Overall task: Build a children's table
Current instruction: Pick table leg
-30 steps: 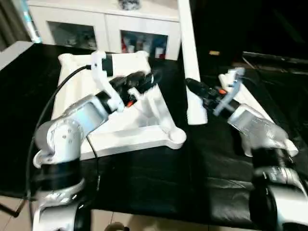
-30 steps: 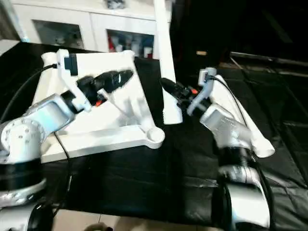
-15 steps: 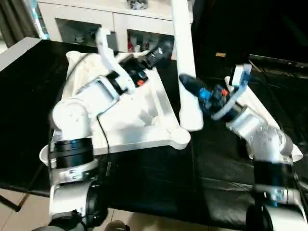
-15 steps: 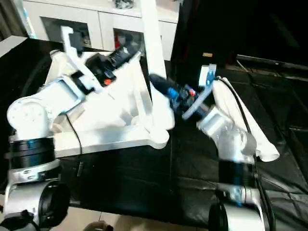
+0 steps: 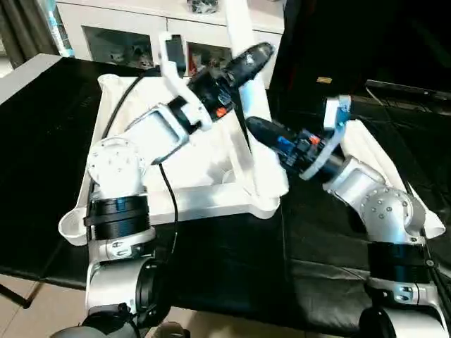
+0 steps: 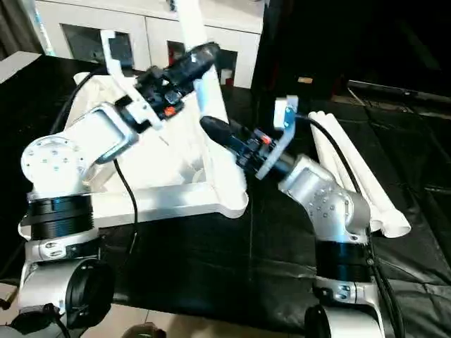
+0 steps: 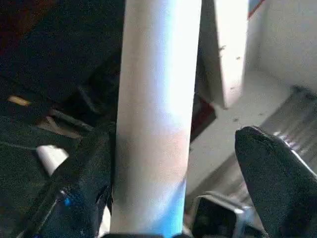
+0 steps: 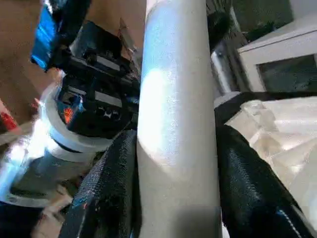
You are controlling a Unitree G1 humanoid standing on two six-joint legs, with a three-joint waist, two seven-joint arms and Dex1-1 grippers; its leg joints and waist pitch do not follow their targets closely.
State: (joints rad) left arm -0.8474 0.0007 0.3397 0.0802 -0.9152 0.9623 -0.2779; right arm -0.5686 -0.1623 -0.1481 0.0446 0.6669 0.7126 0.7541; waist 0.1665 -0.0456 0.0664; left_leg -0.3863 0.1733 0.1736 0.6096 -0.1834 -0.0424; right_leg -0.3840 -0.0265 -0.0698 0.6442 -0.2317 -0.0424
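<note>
Right hand (image 5: 259, 129) clamps upright leg (image 5: 243, 49); left hand (image 5: 255, 54) beside it.

A black cloth (image 5: 232, 260) covers the work surface. At the far side stands a white cabinet (image 5: 134, 28) with glass doors, small items inside. Pale floor (image 5: 35, 317) shows near left. The far right is dark.
</note>
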